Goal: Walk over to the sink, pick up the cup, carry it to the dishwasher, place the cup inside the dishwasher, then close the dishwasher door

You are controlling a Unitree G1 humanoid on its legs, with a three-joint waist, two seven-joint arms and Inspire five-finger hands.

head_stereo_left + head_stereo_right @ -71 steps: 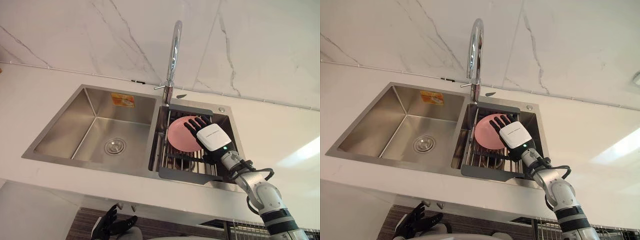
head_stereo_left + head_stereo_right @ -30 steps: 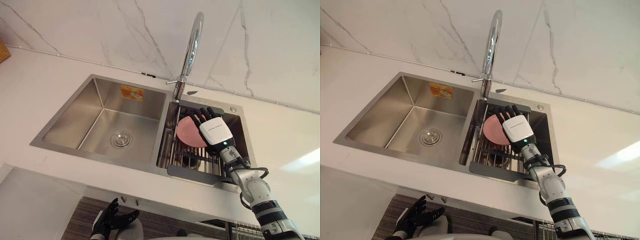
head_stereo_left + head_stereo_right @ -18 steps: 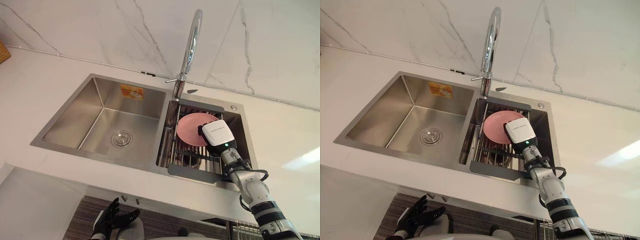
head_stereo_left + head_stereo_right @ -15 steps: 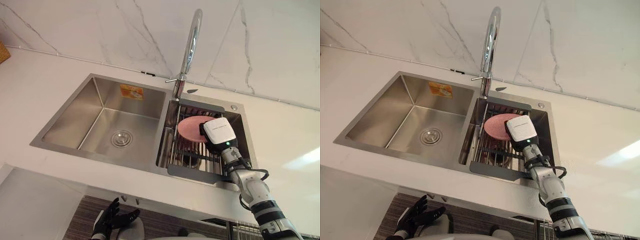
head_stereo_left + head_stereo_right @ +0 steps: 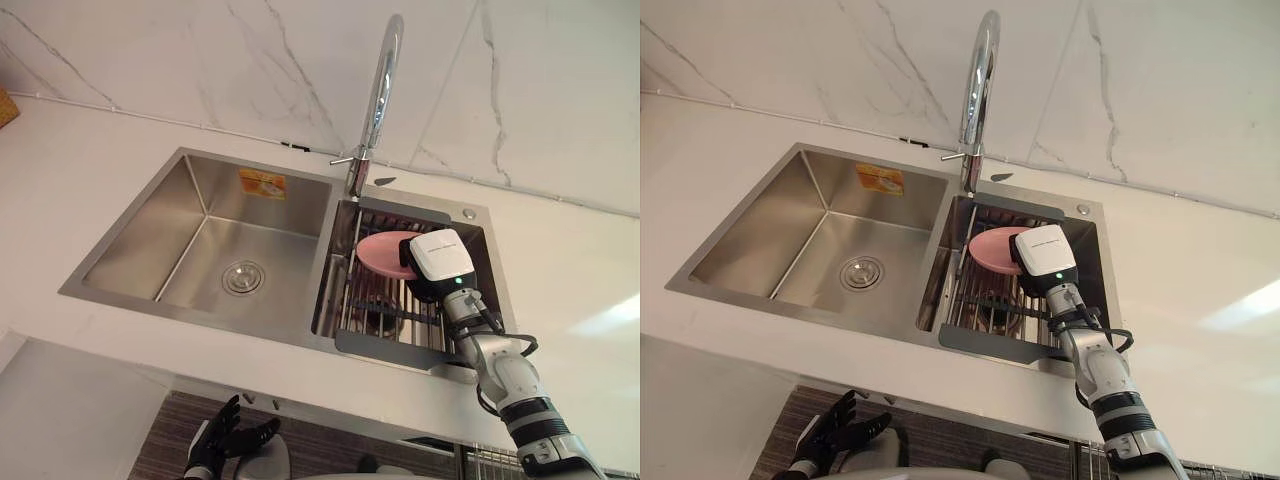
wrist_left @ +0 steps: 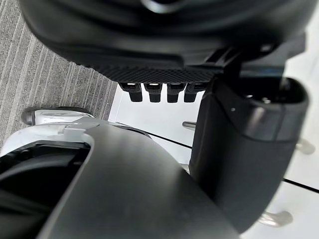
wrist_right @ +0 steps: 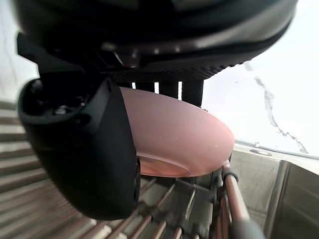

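The sink (image 5: 190,235) is a brushed steel double basin sunk into a smooth white counter (image 5: 80,150), with a wall of white marble (image 5: 250,60) veined in grey behind it. The left basin is a plain square tub with a round steel drain (image 5: 243,277) in its floor and a yellow sticker (image 5: 262,183) on its back wall. A tall, shiny curved tap (image 5: 380,90) rises from the ledge between the two basins. The right basin holds a draining rack (image 5: 385,345) with a dark grey rim and thin parallel metal bars. What the robot has here is not a cup but a plate (image 5: 382,250): round, shallow, matte pink, with a low foot ring underneath. It is held tilted over the rack's bars at the back of the right basin, just below the tap. The right hand (image 5: 437,262), its back covered by a glossy white shell, reaches in from the front of the sink and grips the plate's near edge. From the wrist camera, the dark thumb (image 7: 84,149) curls under the plate (image 7: 184,134) and the fingers (image 7: 169,89) press down on its top in a tight row, pinching the rim. Whether the plate touches the bars (image 7: 164,219) beneath it, I cannot tell. The left hand (image 5: 222,445) hangs low below the counter edge, holding nothing, its dark fingers loosely spread, above a grey ribbed floor (image 6: 45,84).
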